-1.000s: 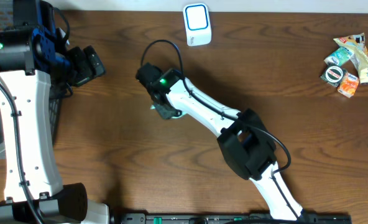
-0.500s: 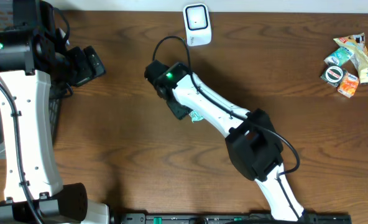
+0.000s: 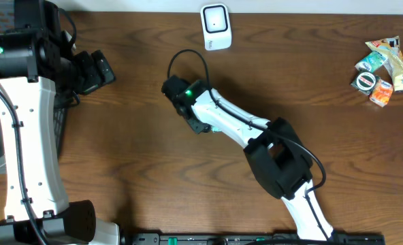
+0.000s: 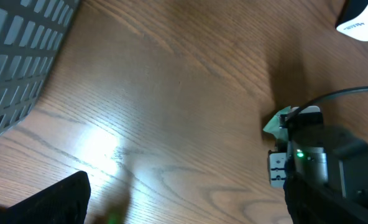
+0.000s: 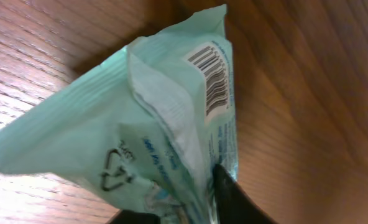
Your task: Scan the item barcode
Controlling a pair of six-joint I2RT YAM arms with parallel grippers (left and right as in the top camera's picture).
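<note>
Packet (image 5: pixel 140 124) of mint-green film hangs pinched at its lower end in the right claw (image 3: pixel 203 126), which is clamped on it; one dark finger (image 5: pixel 234 199) shows pressed against the crinkled film. Its barcode (image 5: pixel 212 81) sits near the top corner, facing the right wrist camera, with a recycling mark lower down. From overhead only a sliver of green peeks out beside the claw, over the middle of the brown wooden table (image 3: pixel 324 116). The white scanner (image 3: pixel 216 27) stands at the far edge, apart from the packet. A grey slatted basket (image 4: pixel 16 56) lies at the left; what it holds cannot be told. The left claw (image 3: pixel 99 70) hangs beside the basket, fingers spread apart, gripping nothing. A small heap of snack packs (image 3: pixel 382 68) lies loose at the far right corner.
</note>
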